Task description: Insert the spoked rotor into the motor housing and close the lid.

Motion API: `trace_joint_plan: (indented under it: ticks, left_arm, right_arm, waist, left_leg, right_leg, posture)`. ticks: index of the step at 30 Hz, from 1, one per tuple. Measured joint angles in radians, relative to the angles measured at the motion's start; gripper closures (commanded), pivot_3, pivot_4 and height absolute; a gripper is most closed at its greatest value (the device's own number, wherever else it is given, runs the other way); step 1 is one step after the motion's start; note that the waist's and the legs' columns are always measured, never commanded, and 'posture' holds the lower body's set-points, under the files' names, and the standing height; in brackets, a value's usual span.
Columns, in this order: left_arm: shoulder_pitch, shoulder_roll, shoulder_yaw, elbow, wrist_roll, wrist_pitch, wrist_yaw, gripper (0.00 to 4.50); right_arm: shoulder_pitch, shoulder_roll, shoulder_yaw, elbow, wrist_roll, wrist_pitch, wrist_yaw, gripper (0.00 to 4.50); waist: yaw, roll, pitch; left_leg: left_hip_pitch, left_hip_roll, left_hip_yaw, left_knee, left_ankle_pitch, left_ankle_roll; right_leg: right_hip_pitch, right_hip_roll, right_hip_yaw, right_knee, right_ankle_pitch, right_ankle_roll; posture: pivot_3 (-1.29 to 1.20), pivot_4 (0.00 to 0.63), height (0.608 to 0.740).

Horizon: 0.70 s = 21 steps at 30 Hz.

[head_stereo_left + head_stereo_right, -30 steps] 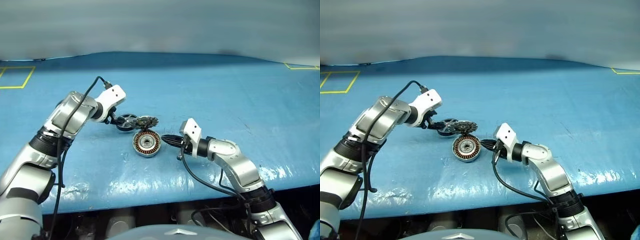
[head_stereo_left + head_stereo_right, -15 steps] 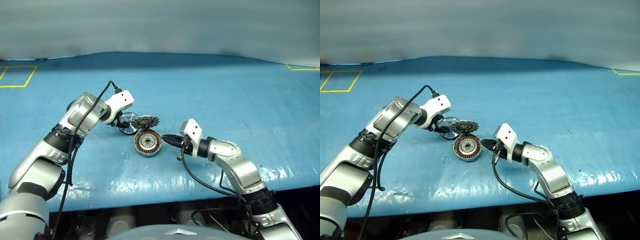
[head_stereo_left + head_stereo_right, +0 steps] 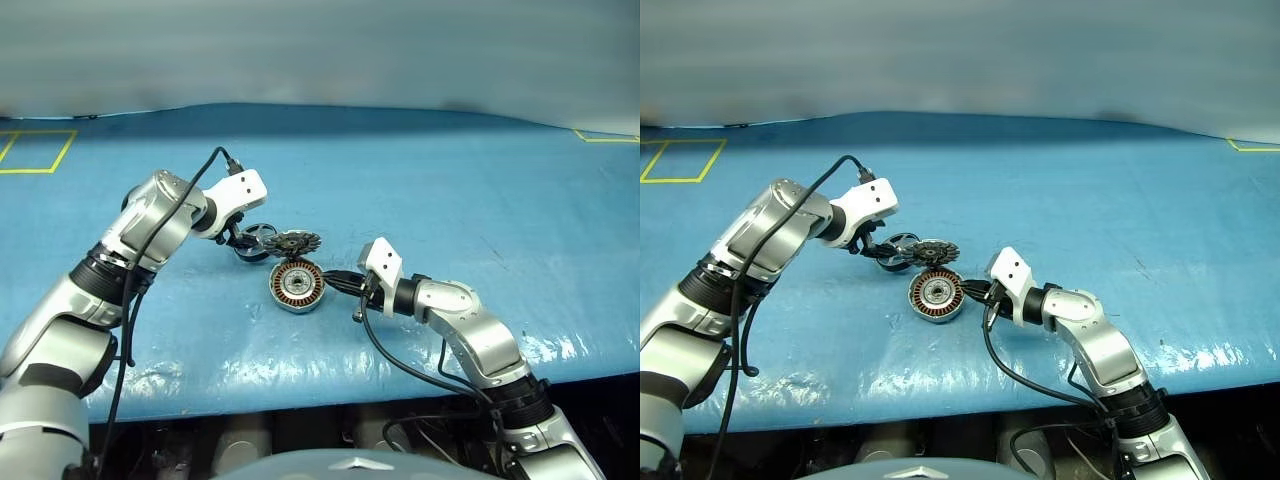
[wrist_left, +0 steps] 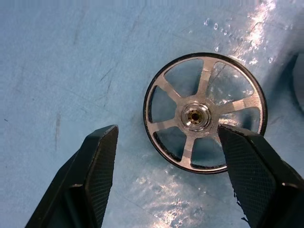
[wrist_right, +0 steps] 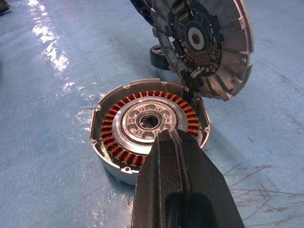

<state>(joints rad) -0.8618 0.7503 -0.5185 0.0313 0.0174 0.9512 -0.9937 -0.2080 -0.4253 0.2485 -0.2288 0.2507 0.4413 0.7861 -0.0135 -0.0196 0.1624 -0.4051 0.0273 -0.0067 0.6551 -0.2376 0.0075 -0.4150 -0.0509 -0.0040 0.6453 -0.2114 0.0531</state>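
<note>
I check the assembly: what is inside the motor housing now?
Inside the motor housing: copper windings and a central hub, no spoked rotor. The right pincer covers its near rim.

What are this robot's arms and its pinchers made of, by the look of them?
Both arms are rounded silver-grey shells with black joint bands. Each wrist carries a white camera block trailing a black cable. The left gripper has two black wedge-shaped fingers with fine cross-hatched pads; the right gripper has the same black fingers.
</note>
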Motion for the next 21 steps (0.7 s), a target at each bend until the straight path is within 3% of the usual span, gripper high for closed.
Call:
trace_joint_plan:
  ticks: [1, 8, 14, 21]
  left_arm:
    - [0.001, 0.000, -0.002, -0.013, -0.001, 0.003, -0.010, 1.25]
    - [0.035, 0.006, -0.038, -0.023, 0.020, 0.002, -0.027, 1.25]
    - [0.035, -0.015, -0.035, 0.008, 0.020, 0.005, -0.009, 2.78]
    - [0.035, -0.044, -0.020, 0.020, 0.012, 0.023, -0.007, 2.78]
  right_arm:
    - [-0.001, 0.000, 0.000, 0.000, 0.000, 0.001, 0.000, 4.50]
    - [0.000, -0.003, 0.000, 0.000, -0.001, 0.002, -0.001, 4.50]
    - [0.000, -0.004, 0.001, 0.000, -0.005, 0.002, -0.001, 4.50]
    - [0.003, -0.005, 0.004, 0.000, -0.008, 0.002, 0.000, 4.50]
  waist:
    - [0.000, 0.000, 0.000]
    - [0.000, 0.000, 0.000]
    - [0.001, 0.000, 0.000]
    - [0.001, 0.000, 0.000]
  left_leg:
    - [0.000, 0.000, 0.000, 0.000, 0.000, 0.000]
    - [-0.001, 0.000, 0.000, 0.003, 0.000, 0.000]
    - [-0.003, 0.000, -0.001, 0.007, 0.000, 0.001]
    - [-0.004, -0.001, -0.001, 0.008, 0.000, 0.001]
  right_leg:
    - [0.000, 0.000, 0.000, 0.000, 0.000, 0.000]
    - [0.000, 0.000, 0.000, 0.001, 0.000, 0.000]
    - [0.000, 0.000, 0.000, 0.001, 0.002, 0.003]
    - [0.000, 0.000, 0.001, 0.001, 0.002, 0.004]
  posture:
    - [0.00, 0.150, 0.740]
    - [0.00, 0.150, 0.740]
    - [0.00, 0.150, 0.740]
    - [0.00, 0.150, 0.740]
